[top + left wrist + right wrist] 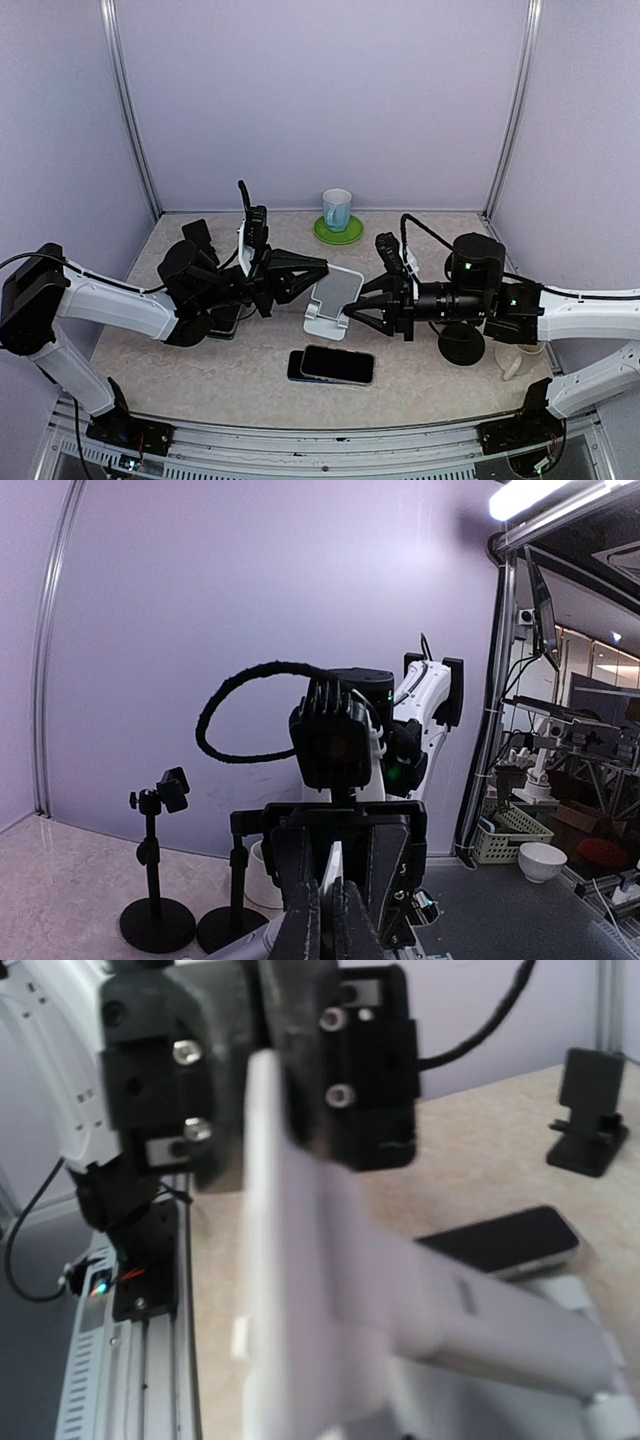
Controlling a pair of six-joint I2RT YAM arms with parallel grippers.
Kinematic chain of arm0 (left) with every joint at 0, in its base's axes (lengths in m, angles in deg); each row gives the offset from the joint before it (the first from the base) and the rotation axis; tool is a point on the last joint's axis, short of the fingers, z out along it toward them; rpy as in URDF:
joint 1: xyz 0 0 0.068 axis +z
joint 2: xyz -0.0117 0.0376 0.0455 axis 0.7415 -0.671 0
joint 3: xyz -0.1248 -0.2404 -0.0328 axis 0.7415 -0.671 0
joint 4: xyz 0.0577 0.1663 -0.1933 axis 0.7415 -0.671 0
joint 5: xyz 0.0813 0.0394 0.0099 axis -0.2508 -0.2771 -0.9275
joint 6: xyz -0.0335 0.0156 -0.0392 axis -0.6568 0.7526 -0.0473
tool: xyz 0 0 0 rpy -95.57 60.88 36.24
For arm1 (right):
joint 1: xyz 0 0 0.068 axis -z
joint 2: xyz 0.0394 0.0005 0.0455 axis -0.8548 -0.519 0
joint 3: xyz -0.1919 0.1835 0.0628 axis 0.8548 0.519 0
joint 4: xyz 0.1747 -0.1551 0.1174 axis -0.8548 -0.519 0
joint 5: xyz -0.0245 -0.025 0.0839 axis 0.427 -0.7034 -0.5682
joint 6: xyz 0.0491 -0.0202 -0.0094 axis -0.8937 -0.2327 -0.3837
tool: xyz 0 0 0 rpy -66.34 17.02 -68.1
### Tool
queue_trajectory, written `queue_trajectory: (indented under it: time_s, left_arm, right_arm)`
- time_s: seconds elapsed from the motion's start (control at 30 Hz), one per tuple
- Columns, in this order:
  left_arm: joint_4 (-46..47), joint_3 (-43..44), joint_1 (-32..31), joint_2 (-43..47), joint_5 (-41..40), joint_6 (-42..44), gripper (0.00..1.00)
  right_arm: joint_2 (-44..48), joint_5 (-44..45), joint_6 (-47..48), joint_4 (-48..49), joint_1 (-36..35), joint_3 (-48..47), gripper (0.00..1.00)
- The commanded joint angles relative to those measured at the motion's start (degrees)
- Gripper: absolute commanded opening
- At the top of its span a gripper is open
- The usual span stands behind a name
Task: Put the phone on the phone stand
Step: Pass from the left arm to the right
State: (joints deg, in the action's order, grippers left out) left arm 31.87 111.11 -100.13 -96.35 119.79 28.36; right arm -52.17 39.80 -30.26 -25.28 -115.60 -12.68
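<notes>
The white phone stand [335, 298] is held in the air above the table's middle, between my two grippers. From the left, my left gripper [322, 270] is shut on the upper edge of its back plate; in the left wrist view that thin white plate [336, 868] runs down between the closed fingers [310, 920]. My right gripper [348, 315] is at the stand's lower right side. The stand [330, 1290] fills the right wrist view, blurred, and hides the fingers. A dark phone [338, 363] lies flat in front of the stand, overlapping a second phone [294, 366]. The phone under my left arm also shows in the right wrist view.
A pale cup [337, 209] on a green saucer stands at the back. A black stand [197, 235] is at the back left, and another phone [222, 322] lies under the left arm. A black round-based holder [461, 345] and a white object [512, 361] sit right.
</notes>
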Motion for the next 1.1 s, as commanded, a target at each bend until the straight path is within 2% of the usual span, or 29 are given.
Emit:
queue_trajectory:
  time_s: [0.0,0.27,0.43,0.6,0.63,0.77,0.83,0.93,1.07]
  left_arm:
    - [2.4,-0.02,-0.46,1.72,-0.45,2.51,0.0]
    - [1.52,0.23,-0.88,0.67,-0.91,3.25,0.0]
    - [-0.12,0.51,-1.33,0.69,-0.93,4.47,0.02]
    - [-0.84,0.25,-1.34,1.0,-0.78,4.48,0.04]
    - [-1.22,0.25,-1.34,1.05,-0.76,4.46,0.06]
    - [-4.35,0.26,-1.28,1.61,-1.34,4.28,0.33]
    - [-6.92,0.38,-1.02,2.41,-1.18,4.54,0.42]
    - [-14.43,1.66,0.05,4.84,0.41,5.77,0.48]
    - [-33.44,5.93,2.05,7.8,3.43,9.05,0.5]
  right_arm:
    - [-0.36,-3.99,-0.89,2.68,0.36,-0.37,0.28]
    - [-1.24,-3.5,-1.32,3.11,0.36,-0.7,0.15]
    - [-2.18,-2.8,-1.52,3.0,0.42,-1.34,0.0]
    - [-1.95,-2.57,-1.49,2.64,0.42,-1.32,0.0]
    - [-1.83,-2.55,-1.53,2.49,0.4,-1.32,0.0]
    - [-1.19,-2.68,-1.05,1.19,0.37,-1.62,0.0]
    - [-0.85,-2.81,-0.47,-0.18,0.41,-1.99,0.0]
    - [-0.1,-3.22,0.97,-2.96,0.4,-2.58,0.0]
    - [0.98,-3.96,2.59,-7.21,0.42,-3.37,0.0]
